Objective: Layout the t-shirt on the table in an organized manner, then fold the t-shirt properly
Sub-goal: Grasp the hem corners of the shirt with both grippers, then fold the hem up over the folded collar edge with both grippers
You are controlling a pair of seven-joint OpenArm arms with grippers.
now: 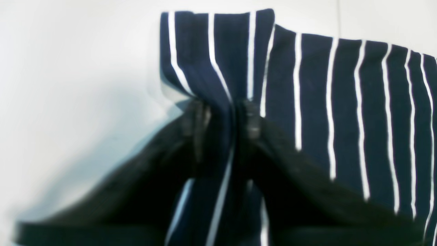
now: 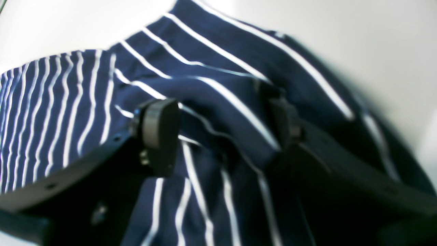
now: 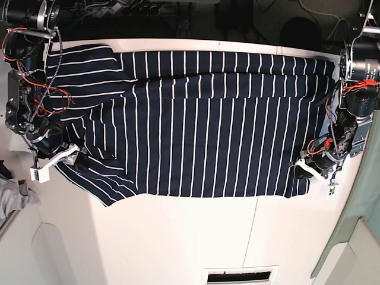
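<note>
The t-shirt [image 3: 202, 119], dark navy with thin white stripes, lies spread across the back half of the white table [image 3: 178, 237]. Its sleeves are at the left of the base view and its hem at the right. My left gripper [image 1: 226, 114] is at the shirt's near hem corner [image 3: 309, 169], its jaws closed to a narrow gap with a fold of the striped cloth [image 1: 341, 85] pinched between them. My right gripper [image 2: 222, 126] sits over the near sleeve [image 3: 74, 157]. Its fingers [image 2: 160, 133] stand wide apart, and a raised ridge of fabric [image 2: 68, 102] lies loosely between them.
A small grey cloth [image 3: 12, 196] hangs at the left edge of the base view. A thin dark seam [image 3: 252, 231] runs across the bare front of the tabletop, with a vent slot [image 3: 237, 276] at the front edge. Cables and equipment line the back.
</note>
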